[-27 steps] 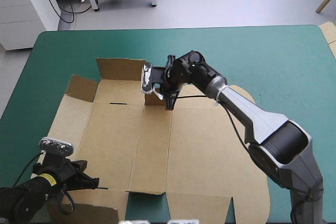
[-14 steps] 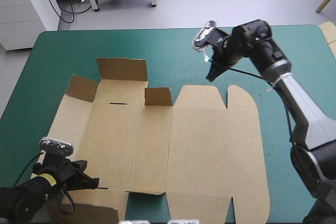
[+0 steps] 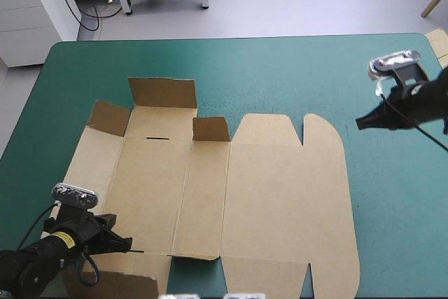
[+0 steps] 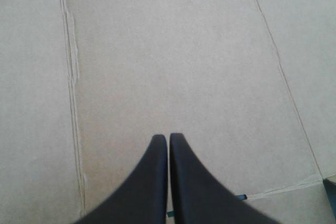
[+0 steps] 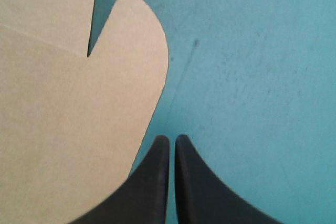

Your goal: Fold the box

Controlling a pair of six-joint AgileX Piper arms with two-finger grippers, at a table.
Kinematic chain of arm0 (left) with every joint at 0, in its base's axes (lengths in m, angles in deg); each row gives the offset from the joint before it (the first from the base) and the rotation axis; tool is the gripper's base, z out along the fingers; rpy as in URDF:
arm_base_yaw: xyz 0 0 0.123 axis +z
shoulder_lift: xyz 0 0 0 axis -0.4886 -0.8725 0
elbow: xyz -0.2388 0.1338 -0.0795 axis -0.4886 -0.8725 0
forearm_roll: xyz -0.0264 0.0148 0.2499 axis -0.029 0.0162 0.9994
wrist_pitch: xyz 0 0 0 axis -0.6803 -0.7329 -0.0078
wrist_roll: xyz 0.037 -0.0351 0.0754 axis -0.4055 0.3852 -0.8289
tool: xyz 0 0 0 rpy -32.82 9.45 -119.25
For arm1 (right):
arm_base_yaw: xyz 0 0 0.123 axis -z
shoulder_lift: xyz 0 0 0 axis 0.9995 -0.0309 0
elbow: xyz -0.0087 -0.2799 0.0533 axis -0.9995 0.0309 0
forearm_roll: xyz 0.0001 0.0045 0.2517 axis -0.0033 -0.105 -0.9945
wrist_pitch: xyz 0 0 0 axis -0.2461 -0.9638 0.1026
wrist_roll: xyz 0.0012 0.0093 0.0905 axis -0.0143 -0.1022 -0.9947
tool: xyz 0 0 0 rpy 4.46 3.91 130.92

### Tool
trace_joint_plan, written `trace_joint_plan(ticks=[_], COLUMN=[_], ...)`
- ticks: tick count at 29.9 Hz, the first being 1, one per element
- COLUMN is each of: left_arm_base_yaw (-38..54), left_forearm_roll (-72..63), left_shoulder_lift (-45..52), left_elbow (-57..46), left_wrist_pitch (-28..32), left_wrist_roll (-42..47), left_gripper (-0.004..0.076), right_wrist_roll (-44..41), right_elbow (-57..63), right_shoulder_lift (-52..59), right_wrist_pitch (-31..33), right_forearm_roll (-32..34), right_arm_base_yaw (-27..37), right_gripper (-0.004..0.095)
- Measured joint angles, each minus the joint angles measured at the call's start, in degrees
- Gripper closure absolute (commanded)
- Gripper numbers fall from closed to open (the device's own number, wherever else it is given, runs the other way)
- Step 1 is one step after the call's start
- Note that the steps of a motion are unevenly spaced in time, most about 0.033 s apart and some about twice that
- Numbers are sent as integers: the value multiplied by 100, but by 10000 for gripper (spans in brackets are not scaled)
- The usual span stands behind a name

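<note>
The brown box (image 3: 280, 194) lies as a cut sheet on the teal-green cover, mostly flat. At its far left a back flap (image 3: 162, 92), a side flap (image 3: 108, 117) and a small flap (image 3: 211, 129) stand raised. My left gripper (image 3: 133, 248) lies low over the sheet's near-left part. It is shut (image 4: 168, 138), with board (image 4: 173, 51) filling the view ahead and nothing seen between the fingers. My right gripper (image 3: 360, 124) hangs shut over the cover, to the right of the box. In the right wrist view its tips (image 5: 172, 139) sit just beside the rounded lid flap (image 5: 63, 103).
Teal-green cover (image 3: 280, 68) shows along the far side and to the right of the box. A pale brown edge (image 3: 439, 43) shows at the table's far right corner. The sheet's near edge reaches the table's front.
My right gripper has left the small raised flap at the sheet's far middle and swung far to the right, past the box's edge. The flap stays raised. The left arm has not moved.
</note>
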Motion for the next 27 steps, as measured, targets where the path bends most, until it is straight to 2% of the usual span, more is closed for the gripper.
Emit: trace_joint_plan(ticks=[10,18,27], left_arm_base_yaw=[0,0,39], left_forearm_roll=[0,39,493], left_shoulder_lift=[0,-204,-2246], left_elbow=[0,711,2691], left_wrist_pitch=[-45,-547,-918], left_wrist_roll=[0,-5,64], left_gripper=[731,731,731], right_wrist_roll=[-436,-442,-442], right_elbow=[2032,2374,2385], right_shoulder_lift=[2359,2813,2813], right_wrist_pitch=[11,-24,-49], right_forearm_roll=[-79,-75,-75], right_arm_base_yaw=[132,132,132], right_gripper=[888,889,888])
